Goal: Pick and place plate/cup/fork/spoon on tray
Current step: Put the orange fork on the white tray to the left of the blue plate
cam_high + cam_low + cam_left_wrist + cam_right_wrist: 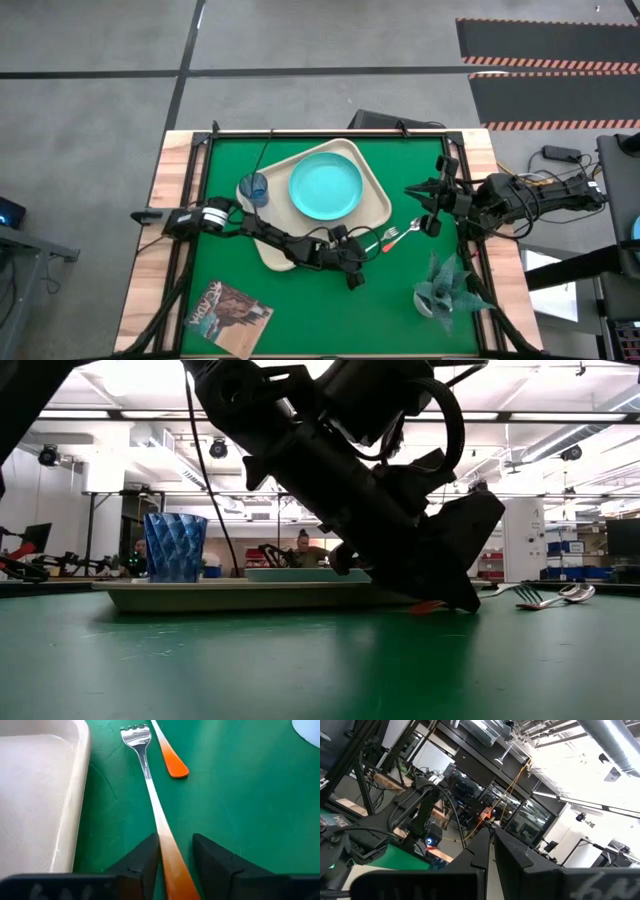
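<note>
The fork [150, 780] lies flat on the green mat just right of the beige tray [268, 252], its tines pointing away from my left gripper. My left gripper [175, 862] is open and low over the mat, with one finger on each side of the fork's red-orange handle [172, 865]. The spoon's orange handle end [174, 766] lies beside the fork's tines, and its bowl shows in the low view [578, 592]. The turquoise plate [326, 186] and the blue cup [256, 187] stand on the tray. My right gripper [428, 206] is shut and held up at the table's right side. My left gripper straddles the fork's handle near its free end, coming in low along the fork from the handle side. One finger [147, 857] stands right against the handle and the other [212, 862] stands off with a gap. I cannot tell whether it touches. The fork lies flat on the mat.
A teal plant in a white pot [444, 287] stands at the near right. A magazine [230, 312] lies at the near left. The tray's right rim [75, 795] runs close beside the fork. People show in the room behind the table.
</note>
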